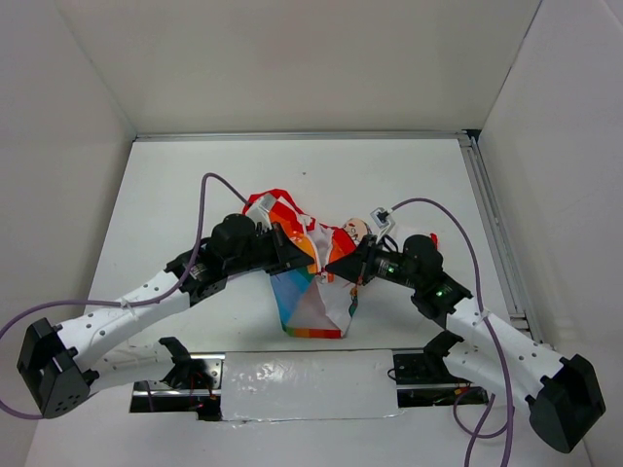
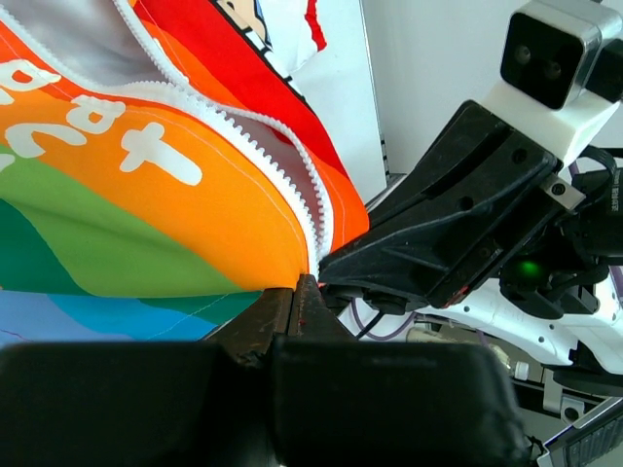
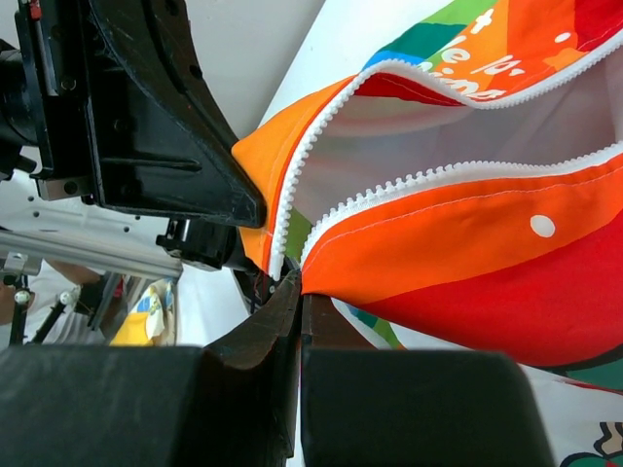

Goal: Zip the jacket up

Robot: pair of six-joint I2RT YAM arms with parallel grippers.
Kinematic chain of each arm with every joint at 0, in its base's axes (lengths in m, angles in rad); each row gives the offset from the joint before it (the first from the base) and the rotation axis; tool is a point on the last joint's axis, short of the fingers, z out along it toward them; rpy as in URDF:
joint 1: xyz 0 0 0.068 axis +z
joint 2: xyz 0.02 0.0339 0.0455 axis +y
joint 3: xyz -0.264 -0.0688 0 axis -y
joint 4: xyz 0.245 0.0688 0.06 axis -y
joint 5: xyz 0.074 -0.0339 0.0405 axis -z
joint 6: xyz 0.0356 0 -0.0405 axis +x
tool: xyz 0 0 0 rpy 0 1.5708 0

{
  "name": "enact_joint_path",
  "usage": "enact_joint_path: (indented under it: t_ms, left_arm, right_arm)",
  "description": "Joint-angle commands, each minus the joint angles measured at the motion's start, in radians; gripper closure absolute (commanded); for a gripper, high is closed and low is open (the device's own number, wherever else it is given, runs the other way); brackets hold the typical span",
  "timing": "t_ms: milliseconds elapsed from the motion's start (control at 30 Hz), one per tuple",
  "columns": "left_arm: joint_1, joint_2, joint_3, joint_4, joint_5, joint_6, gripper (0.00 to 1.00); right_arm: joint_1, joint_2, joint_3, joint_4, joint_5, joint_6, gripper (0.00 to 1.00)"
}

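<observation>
The jacket (image 1: pixel 313 292) is held lifted above the middle of the table, rainbow panels hanging down, red trim at the top. My left gripper (image 1: pixel 311 261) and right gripper (image 1: pixel 331 269) meet tip to tip at its front opening. In the left wrist view my left gripper (image 2: pixel 297 283) is shut on the jacket's orange edge (image 2: pixel 185 204) beside the white zipper teeth (image 2: pixel 277 165). In the right wrist view my right gripper (image 3: pixel 300 282) is shut on the other orange edge (image 3: pixel 438 253). The two rows of zipper teeth (image 3: pixel 409 190) stand apart. No slider shows.
White walls enclose the table on three sides. A metal rail (image 1: pixel 494 233) runs along the right edge. A taped metal strip (image 1: pixel 311 381) lies between the arm bases. Purple cables (image 1: pixel 202 209) loop over both arms. The opposite gripper shows in part of each wrist view (image 2: pixel 458 219) (image 3: pixel 156 126).
</observation>
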Motion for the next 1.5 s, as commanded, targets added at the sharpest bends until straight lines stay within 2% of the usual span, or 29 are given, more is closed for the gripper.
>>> enact_joint_path:
  t_ms: [0,633,1200,1467]
  left_arm:
    - [-0.006,-0.014,0.002,0.067,-0.019,-0.021,1.00]
    - [-0.051,0.014,0.018,0.049,-0.076,-0.016,1.00]
    - [-0.054,-0.011,0.001,0.038,-0.125,-0.019,1.00]
    - [-0.052,0.000,-0.001,0.068,-0.076,-0.003,1.00]
  right_arm:
    - [0.022,-0.005,0.007,0.068,0.014,-0.001,1.00]
    - [0.030,-0.006,0.012,0.085,0.067,0.018,1.00]
    - [-0.016,-0.003,0.001,0.070,-0.012,0.030,1.00]
    - [-0.022,0.023,0.004,0.093,-0.058,0.036,1.00]
